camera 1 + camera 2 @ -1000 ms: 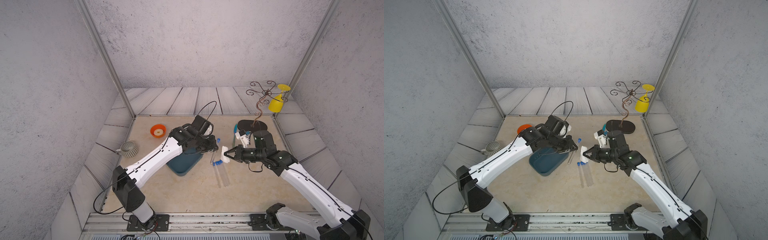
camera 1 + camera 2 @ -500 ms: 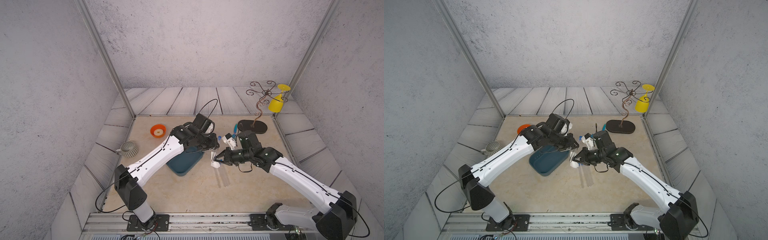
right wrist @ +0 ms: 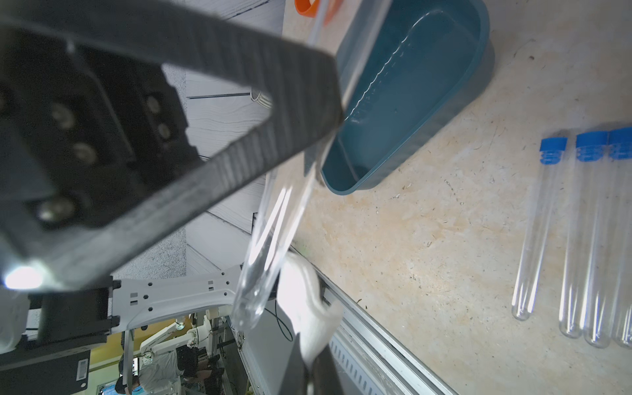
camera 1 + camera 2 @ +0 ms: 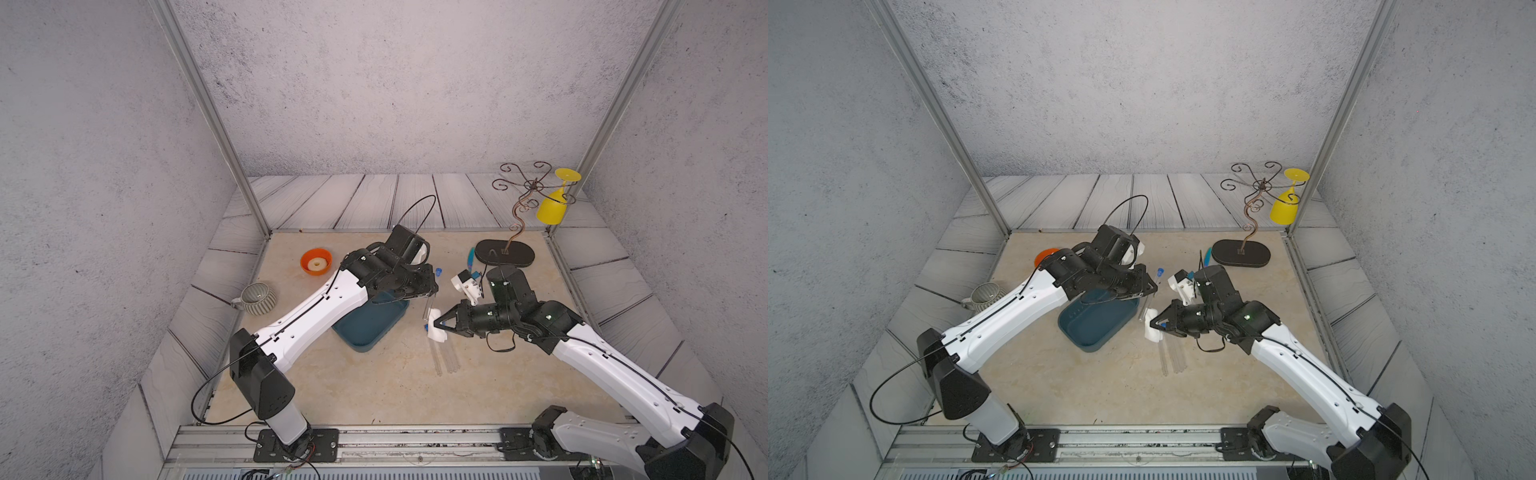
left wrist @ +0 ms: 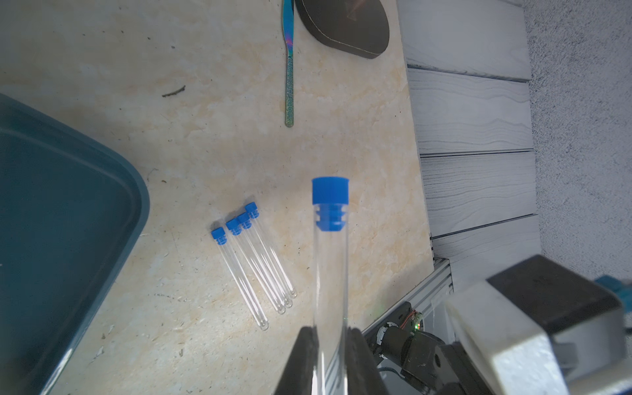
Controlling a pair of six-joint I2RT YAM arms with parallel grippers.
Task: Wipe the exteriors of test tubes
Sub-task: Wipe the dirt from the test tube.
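"Holding anything in your left gripper [image 5: 330, 345]?"

"Yes. Its jaws are clamped on one test tube, the held tube [image 5: 331, 266], around the middle of the glass, so the blue cap [image 5: 330, 191] sticks out well beyond my fingers. In both top views it hangs tilted above the table [image 4: 374, 386], just beside a corner of the blue tub [image 4: 357, 347]"

"And the other arm?"

"My right gripper [image 4: 434, 323] is pinched tight on a white cloth [image 4: 438, 332]. In the right wrist view the cloth sits right by the rounded end of the held tube. I can't tell whether the two really touch"

"Where are the remaining tubes?"

"Four loose tubes [image 5: 254, 266] lie flat on the table, side by side, with their blue caps all at the same end. Three are bunched together and one lies slightly apart. In both top views they are below the tip of my right gripper, and the cloth partly hides their caps"

"What else is on the table?"

"An orange bowl [image 4: 305, 266] and a ribbed grey mug [image 4: 258, 299] are over on my left side. A wire stand [image 4: 505, 254] is at the far right corner with a yellow glass [image 4: 549, 212] hanging upside down from it. An iridescent utensil [image 5: 289, 85] lies just beside its base"
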